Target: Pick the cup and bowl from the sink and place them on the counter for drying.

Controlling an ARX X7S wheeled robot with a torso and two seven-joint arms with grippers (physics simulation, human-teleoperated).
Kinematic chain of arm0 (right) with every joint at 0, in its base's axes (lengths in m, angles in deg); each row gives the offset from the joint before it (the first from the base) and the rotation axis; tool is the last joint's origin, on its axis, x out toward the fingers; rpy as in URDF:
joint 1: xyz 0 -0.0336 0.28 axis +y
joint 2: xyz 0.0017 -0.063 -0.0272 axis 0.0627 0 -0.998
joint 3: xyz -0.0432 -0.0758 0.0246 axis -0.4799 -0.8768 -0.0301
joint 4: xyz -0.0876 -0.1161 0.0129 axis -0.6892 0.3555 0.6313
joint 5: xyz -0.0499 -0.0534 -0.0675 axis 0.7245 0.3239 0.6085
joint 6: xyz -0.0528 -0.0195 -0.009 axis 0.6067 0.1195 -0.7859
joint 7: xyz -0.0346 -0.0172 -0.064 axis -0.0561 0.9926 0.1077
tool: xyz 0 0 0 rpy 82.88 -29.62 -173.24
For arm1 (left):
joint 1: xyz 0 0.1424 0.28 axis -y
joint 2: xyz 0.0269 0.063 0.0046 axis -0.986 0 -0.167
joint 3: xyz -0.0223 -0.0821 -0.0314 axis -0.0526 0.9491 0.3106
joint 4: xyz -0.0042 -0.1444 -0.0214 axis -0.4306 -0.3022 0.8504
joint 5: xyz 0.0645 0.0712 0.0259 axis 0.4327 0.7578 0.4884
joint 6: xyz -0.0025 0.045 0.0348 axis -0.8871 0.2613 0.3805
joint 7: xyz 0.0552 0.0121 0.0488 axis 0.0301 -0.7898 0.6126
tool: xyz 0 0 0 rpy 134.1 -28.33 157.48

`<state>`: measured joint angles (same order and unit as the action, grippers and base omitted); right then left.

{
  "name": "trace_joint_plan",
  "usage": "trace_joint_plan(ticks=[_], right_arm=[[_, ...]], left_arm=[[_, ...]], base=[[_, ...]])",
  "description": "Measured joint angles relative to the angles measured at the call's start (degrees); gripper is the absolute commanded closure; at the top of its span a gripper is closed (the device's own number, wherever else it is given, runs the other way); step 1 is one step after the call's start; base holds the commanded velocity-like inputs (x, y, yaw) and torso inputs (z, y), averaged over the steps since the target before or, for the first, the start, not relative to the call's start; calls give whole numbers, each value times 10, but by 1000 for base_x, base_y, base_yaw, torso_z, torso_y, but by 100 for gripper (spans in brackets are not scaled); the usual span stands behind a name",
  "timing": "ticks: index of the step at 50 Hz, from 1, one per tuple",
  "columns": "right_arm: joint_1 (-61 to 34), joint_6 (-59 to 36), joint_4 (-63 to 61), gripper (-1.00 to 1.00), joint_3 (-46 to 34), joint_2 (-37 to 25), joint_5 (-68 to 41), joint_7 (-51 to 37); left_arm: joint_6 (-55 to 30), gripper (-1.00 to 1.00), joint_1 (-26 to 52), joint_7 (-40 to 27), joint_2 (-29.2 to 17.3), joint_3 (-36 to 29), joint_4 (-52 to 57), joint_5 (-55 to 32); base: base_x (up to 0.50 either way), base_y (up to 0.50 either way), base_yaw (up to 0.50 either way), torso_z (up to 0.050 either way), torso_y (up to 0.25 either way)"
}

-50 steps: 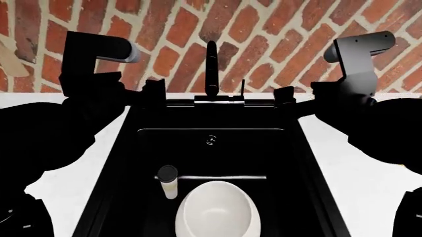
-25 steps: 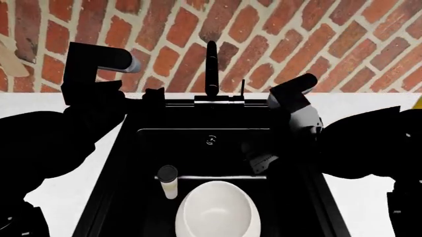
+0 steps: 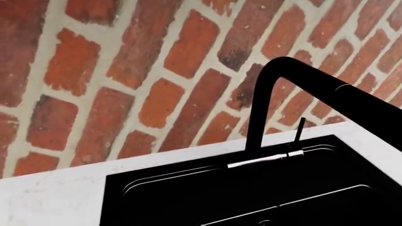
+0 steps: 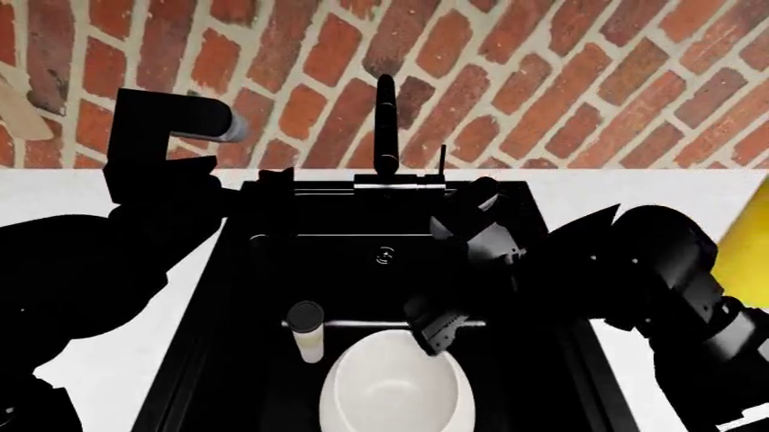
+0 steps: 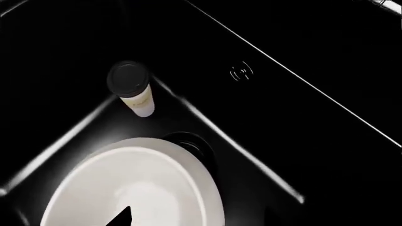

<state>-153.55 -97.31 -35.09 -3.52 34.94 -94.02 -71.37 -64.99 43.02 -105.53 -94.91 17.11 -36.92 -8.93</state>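
Observation:
The cup [image 4: 305, 329], cream-white with a black lid, stands upright in the black sink [image 4: 384, 236]. The off-white bowl [image 4: 391, 389] sits beside it at the sink's near end. My right gripper [image 4: 435, 331] hangs inside the basin just above the bowl's far rim. In the right wrist view one dark fingertip [image 5: 120, 217] shows over the bowl [image 5: 132, 188], well to one side, so the jaws stand apart and empty. The cup [image 5: 132, 87] and the drain [image 5: 185, 141] show there too. My left gripper [image 4: 276, 184] is at the sink's back left corner; its jaws are hidden against the black.
The black faucet [image 4: 386, 126] rises at the sink's back edge and also shows in the left wrist view [image 3: 264, 103]. White counter [image 4: 649, 189] flanks the basin, with a red brick wall [image 4: 505, 81] behind. A yellow bottle [image 4: 751, 225] stands at the right edge.
My right arm has swung from the back right corner down into the sink, and its gripper now sits over the bowl's far rim. The left arm has barely moved.

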Motion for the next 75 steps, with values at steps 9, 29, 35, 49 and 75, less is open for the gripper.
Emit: trace_joint_plan(ticks=[9,29,35,49,75], right_arm=[[2,61,77,-100,-64,30,59,69],[19,170,231,-100,-165,93,158,171],[25,206,282,-100,-183,113,181,195],[40,276,388,-100,-210,157,219,241],[38,197,170,100,-206,81,187,163]], left_arm=[[-5,-100,-2,-9,-5,5,2,-13],[3,-100,-24,-24,-15,9,10,-31],[6,-100,-28,-29,-16,7,11,-34],[15,-100,-37,-32,-23,5,11,-41],[26,-100,-39,-43,-28,-4,10,-52]], base=[[0,0,0,0,0],[0,0,0,0,0],[0,0,0,0,0],[0,0,0,0,0],[0,0,0,0,0]])
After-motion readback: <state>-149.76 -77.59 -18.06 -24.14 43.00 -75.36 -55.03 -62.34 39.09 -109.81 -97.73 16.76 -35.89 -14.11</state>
